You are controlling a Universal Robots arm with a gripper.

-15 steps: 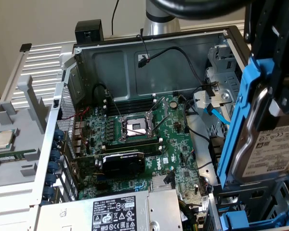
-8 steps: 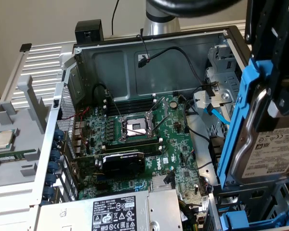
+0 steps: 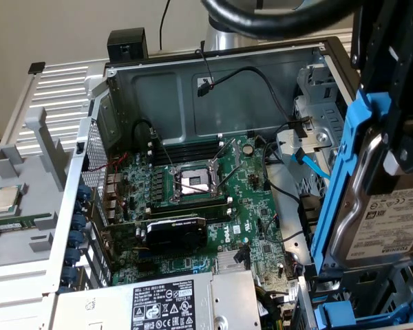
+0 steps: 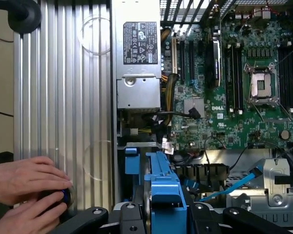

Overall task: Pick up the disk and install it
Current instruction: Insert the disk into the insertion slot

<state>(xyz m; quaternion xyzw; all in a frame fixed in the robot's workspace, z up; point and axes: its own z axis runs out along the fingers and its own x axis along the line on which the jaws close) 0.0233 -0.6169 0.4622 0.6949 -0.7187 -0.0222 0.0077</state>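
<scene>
Holding the disk (image 3: 375, 220) by its blue frame, the gripper (image 4: 165, 217) has its jaws about half closed, one on each side of the frame, so we see the disk clamped between them and standing on edge. In the exterior view it hangs clear of the motherboard (image 3: 193, 199), on the exterior view's right of it, above a blue-lined bay (image 3: 358, 313). A person's hands (image 4: 27, 187) rest on a ribbed panel (image 4: 63, 97), well apart from the motherboard.

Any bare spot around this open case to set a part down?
The ribbed panel between the power supply and a person's hands is bare. Crowded: the motherboard, and the cables at the drive cage near the disk in the claw.
</scene>
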